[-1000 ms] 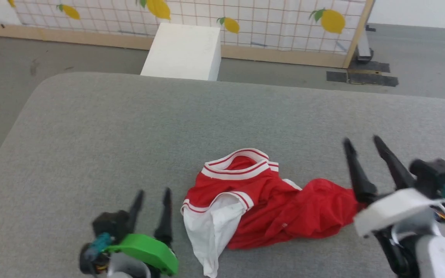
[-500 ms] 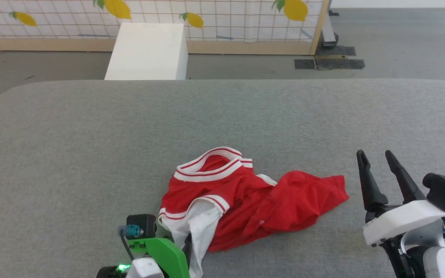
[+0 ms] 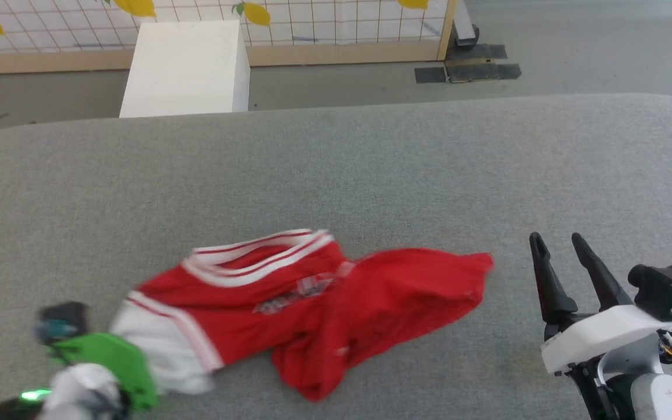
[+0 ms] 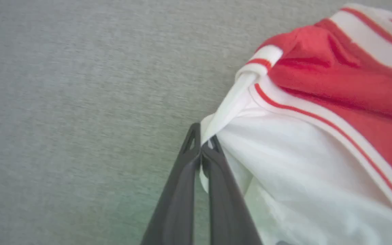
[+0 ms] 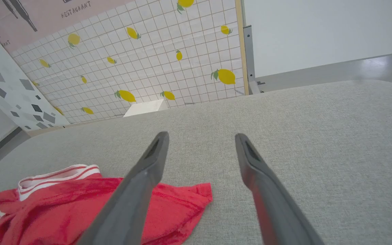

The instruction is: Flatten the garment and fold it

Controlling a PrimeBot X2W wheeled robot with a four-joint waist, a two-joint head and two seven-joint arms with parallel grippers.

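Note:
The garment [image 3: 312, 303], a red jersey T-shirt with white sleeves and striped trim, lies stretched and rumpled across the near part of the grey table [image 3: 336, 169]. In the left wrist view my left gripper [image 4: 202, 143] is shut on the edge of the garment's white sleeve [image 4: 284, 177]. In the head view the left arm's green wrist [image 3: 102, 361] sits blurred at the sleeve end, its fingers hidden. My right gripper [image 3: 555, 242] stands open to the right of the garment, apart from its red hem. In the right wrist view the right gripper [image 5: 201, 136] is open over bare table, the garment [image 5: 80, 204] lying lower left.
A white box [image 3: 187, 67] stands on the floor beyond the table's far edge. Behind it runs a tiled lemon-print panel [image 3: 312, 23] with a wooden frame. Bare grey table surface spreads behind and to the right of the garment.
My left gripper has shut on the white sleeve and pulled it leftward, stretching the garment out. The head camera has shifted. The right gripper stays open in much the same place.

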